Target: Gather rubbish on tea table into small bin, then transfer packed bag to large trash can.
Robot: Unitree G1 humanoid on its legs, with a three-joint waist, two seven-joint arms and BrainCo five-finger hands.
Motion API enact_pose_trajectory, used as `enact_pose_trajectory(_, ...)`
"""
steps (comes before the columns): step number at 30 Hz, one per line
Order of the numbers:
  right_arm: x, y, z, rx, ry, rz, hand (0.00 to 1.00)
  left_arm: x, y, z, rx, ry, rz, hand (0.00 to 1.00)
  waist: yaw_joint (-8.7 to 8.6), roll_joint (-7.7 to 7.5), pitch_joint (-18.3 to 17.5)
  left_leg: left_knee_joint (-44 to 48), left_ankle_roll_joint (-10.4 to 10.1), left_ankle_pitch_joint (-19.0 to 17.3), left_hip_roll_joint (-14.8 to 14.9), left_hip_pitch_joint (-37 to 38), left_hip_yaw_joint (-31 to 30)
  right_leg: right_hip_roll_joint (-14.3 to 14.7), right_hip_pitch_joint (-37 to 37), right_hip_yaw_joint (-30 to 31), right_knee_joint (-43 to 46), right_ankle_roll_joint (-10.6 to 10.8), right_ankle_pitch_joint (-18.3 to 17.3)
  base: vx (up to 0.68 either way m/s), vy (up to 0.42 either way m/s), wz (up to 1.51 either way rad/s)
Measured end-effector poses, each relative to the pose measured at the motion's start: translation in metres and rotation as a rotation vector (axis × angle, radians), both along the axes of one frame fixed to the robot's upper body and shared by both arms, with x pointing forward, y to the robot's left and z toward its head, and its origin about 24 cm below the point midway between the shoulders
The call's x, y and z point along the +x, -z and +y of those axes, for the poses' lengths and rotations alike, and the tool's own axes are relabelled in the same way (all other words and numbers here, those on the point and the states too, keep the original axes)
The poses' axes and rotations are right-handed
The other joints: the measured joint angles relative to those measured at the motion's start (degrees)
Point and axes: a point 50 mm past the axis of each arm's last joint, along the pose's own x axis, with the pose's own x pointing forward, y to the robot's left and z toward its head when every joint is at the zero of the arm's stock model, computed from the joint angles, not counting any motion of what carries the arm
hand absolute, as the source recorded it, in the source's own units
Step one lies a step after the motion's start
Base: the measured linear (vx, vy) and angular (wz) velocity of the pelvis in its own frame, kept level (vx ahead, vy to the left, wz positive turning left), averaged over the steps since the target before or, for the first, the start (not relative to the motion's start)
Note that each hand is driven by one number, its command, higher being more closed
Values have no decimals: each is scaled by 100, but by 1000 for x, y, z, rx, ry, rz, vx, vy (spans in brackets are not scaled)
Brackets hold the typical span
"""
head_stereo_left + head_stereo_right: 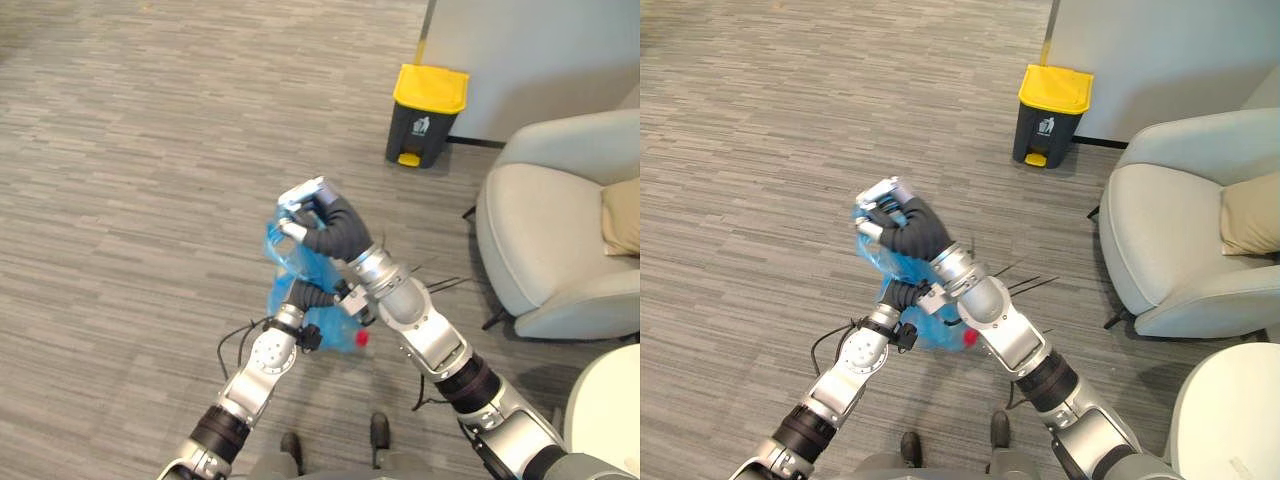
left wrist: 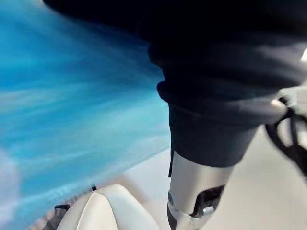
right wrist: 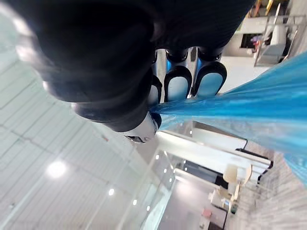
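Closest to you, at the lower right, is the round edge of a white table [image 1: 603,404]. Just ahead, your left hand [image 1: 899,294] is up against the lower part of a blue plastic bag [image 1: 296,283]. Its fingers are hidden by the plastic, so you cannot tell if they are apart or curled.

The bag hangs in the air above the grey carpet floor [image 1: 120,200], between your 2 hands. 1 small red thing [image 1: 970,338] shows through the plastic near the bottom of the bag. You cannot make out what else is inside.

A bit farther out and higher, your right hand [image 1: 316,214] holds the top of the bag. Its fingers [image 3: 177,82] are curled tight, with the bunched blue plastic pinched under them.

Off to your right sits a pale armchair [image 1: 545,235] with a tan cushion [image 1: 622,215] on its seat. Farthest away, by the wall, stands a dark trash can [image 1: 424,116] with a yellow lid. The lid is down, so you cannot see what is in it. The bag is well apart from the trash can.
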Motion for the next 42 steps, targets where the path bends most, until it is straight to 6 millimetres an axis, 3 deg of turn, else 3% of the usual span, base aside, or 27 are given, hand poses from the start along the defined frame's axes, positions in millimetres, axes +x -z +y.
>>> enact_pose_trajectory(15,8,-2,13,-84,-14,-25,100,-3,10,-12,32,17,29,100,3,-73,-63,-180,-87,78,106,176,5,143,153,53,-183,-41,89,-9,-16,-3)
enact_pose_trajectory(16,7,0,15,-93,-23,-26,0,-3,10,-11,21,14,36,100,-3,-73,-65,-185,-86,78,105,176,7,142,151,58,-189,-41,89,0,0,0)
enact_pose_trajectory(20,4,10,14,-121,1,-31,0,-7,16,-11,-4,1,77,100,-5,-71,-68,-198,-86,77,104,178,10,144,148,70,-198,-40,89,0,0,0)
enact_pose_trajectory(25,1,46,-4,-185,128,25,0,-24,40,-2,-49,-64,196,100,-4,-67,-174,-233,-85,76,100,183,13,142,143,86,-211,-33,84,0,0,0)
enact_pose_trajectory(33,-3,102,-79,-347,416,134,0,-44,61,43,-145,-276,308,100,-12,-69,-183,-244,-83,74,95,201,25,132,151,107,-211,-23,75,0,0,0)
enact_pose_trajectory(39,-28,149,-157,-380,667,393,0,-78,87,98,-189,-495,427,100,-20,-60,-183,-267,-86,74,83,257,-4,122,226,66,-238,-7,63,-1,2,3)
enact_pose_trajectory(42,-44,192,-192,-372,793,632,0,-99,107,124,-178,-605,523,100,-91,-23,-213,-268,-87,74,72,312,-76,106,346,-7,-302,-4,60,-11,6,12)
